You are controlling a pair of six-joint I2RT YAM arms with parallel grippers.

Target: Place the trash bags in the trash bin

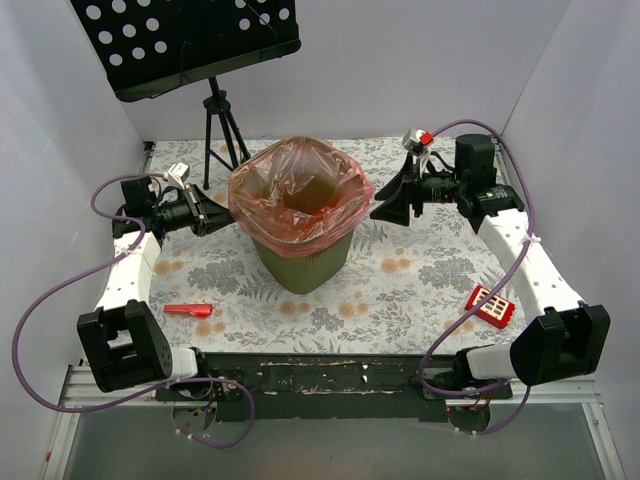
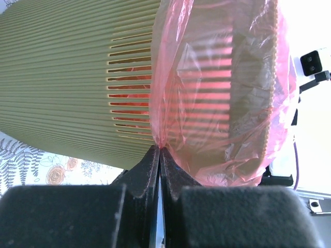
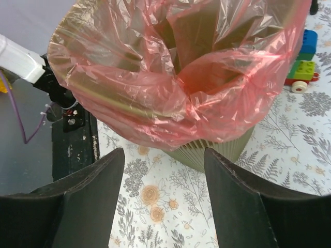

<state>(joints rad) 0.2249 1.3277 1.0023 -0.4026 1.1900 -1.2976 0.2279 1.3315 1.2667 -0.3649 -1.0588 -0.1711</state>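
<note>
The olive-green trash bin (image 1: 300, 262) stands upright at the middle of the floral table. A translucent red-pink trash bag (image 1: 300, 195) lines it, with its mouth folded out over the rim. My left gripper (image 1: 222, 218) is at the bin's left side, shut on the hem of the bag (image 2: 222, 103) right against the ribbed wall (image 2: 62, 82); its fingertips meet on the film (image 2: 159, 148). My right gripper (image 1: 385, 207) is open just right of the bin. Nothing lies between its fingers (image 3: 164, 155), and the bag's draped edge (image 3: 181, 67) hangs a little beyond them.
A black perforated music stand (image 1: 190, 40) on a tripod stands at the back left. A red block with white squares (image 1: 490, 307) lies at the front right, a small red stick (image 1: 187, 309) at the front left. Coloured toy bricks (image 3: 305, 62) sit behind the bin.
</note>
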